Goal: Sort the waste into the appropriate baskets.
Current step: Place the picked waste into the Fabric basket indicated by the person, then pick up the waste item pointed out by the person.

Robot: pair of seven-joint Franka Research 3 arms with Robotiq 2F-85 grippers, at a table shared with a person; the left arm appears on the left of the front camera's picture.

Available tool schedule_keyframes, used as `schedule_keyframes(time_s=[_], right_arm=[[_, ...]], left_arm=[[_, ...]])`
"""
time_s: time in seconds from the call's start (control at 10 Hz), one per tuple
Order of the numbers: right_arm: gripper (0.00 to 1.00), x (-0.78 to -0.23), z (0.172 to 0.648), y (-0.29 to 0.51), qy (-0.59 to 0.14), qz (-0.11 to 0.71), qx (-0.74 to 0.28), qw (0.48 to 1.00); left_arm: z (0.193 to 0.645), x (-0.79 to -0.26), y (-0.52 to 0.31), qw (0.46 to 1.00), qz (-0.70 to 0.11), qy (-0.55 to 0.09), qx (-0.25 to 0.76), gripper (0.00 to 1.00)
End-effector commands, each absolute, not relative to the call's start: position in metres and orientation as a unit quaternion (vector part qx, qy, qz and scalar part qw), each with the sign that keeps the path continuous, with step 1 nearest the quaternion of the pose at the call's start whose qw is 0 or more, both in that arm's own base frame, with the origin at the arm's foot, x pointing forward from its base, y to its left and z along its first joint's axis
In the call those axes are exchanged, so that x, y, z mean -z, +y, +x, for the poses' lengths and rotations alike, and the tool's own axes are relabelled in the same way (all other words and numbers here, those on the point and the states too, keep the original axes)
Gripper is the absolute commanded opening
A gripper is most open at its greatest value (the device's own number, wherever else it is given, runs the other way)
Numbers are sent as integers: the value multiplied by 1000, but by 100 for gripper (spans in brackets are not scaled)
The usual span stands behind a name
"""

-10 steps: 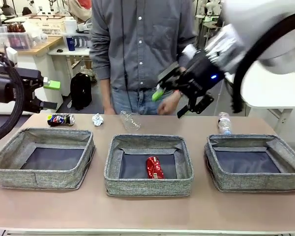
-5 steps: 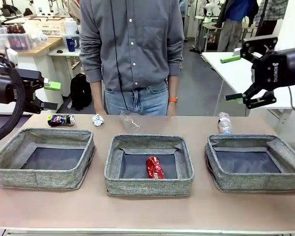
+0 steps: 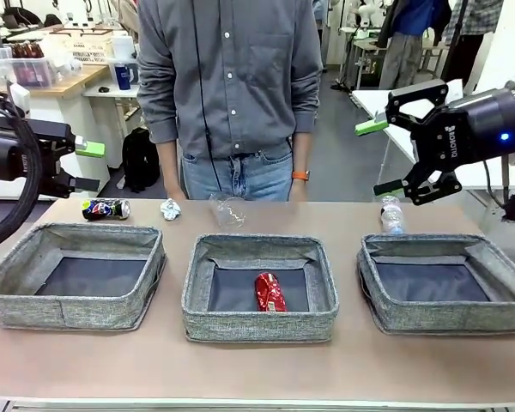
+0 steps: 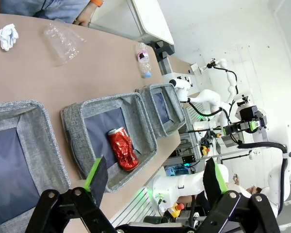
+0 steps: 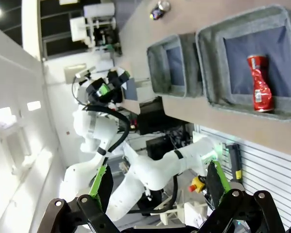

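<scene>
The left hand (image 3: 87,166) hangs in the air off the tabletop's (image 3: 257,369) left end, at about 10 o'clock from the left basket (image 3: 69,309). Its green-padded fingers stand wide apart with nothing between them, and the left wrist view shows the same open gap. The left basket holds nothing.

Just beyond its far wall, at its 12 o'clock, the dark can (image 3: 106,209) lies on its side on the tabletop. The crumpled paper ball (image 3: 170,209) sits near the can, at its 3 o'clock. The clear plastic cup (image 3: 227,210) lies tipped over at the 12 o'clock side of the middle basket (image 3: 257,326), close to that basket's far rim.

The crushed red can (image 3: 269,292) lies inside the middle basket on the dark base, a little toward the 4 o'clock side of its centre, with its near end against the near wall. A person (image 3: 232,86) in a grey shirt stands at the far edge of the tabletop, at 12 o'clock from this basket.

The water bottle (image 3: 391,215) lies at the far left corner of the right basket (image 3: 446,319), at about 11 o'clock from its middle, up against or just beside the rim. This basket holds nothing.

The right hand (image 3: 379,159) is in the air above the bottle, at the bottle's 12 o'clock and well clear of it. Its fingers are spread wide and hold nothing.
</scene>
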State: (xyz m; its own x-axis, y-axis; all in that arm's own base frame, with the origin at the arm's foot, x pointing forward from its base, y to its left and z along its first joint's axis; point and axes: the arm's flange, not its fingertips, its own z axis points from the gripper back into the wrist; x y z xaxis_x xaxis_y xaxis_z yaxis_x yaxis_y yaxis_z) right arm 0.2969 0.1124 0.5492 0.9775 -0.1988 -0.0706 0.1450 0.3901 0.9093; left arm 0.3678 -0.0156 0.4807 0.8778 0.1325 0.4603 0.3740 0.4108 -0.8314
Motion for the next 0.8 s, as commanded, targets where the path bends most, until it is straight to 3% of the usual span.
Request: schedule_keyframes(time_s=[0.0, 0.7], right_arm=[[100, -551, 298, 108, -32, 556, 96, 825], [100, -551, 298, 108, -32, 556, 96, 825]], left_arm=[[368, -479, -18, 798, -544, -247, 82, 100], [368, -479, -18, 798, -544, -247, 82, 100]])
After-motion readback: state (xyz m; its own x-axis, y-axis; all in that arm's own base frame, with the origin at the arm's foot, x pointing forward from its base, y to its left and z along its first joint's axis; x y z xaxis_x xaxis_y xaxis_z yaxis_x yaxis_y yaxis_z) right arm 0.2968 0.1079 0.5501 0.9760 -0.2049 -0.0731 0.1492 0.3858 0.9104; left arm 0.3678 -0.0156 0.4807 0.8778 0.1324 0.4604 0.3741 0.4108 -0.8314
